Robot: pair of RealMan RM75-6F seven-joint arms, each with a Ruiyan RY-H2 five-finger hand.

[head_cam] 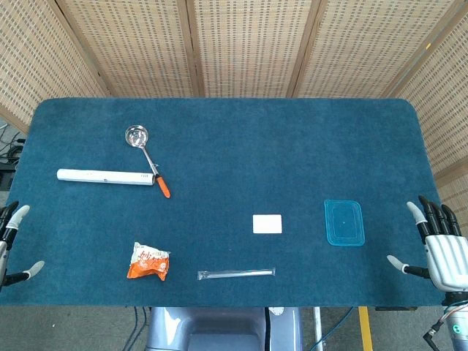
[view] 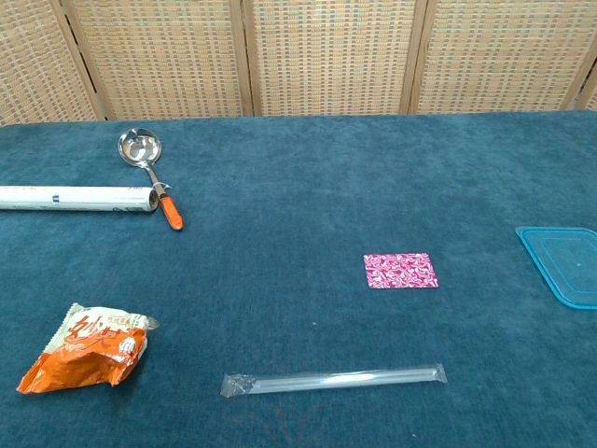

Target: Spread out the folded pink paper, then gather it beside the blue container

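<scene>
Nothing looks started: the pink paper (view: 400, 271) lies folded at centre right, well apart from the blue container (view: 565, 262) at the right edge. The left hand (head_cam: 13, 245) and right hand (head_cam: 437, 245) wait empty, fingers spread, at the table's sides. One ladle (view: 146, 175), one roll (view: 76, 198), one snack bag (view: 87, 350), one straw (view: 333, 379).

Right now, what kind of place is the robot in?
Probably a robot practice tabletop, not a real kitchen: a blue felt-covered table, woven wicker screens behind, and oddments like a steel ladle with an orange handle.
</scene>
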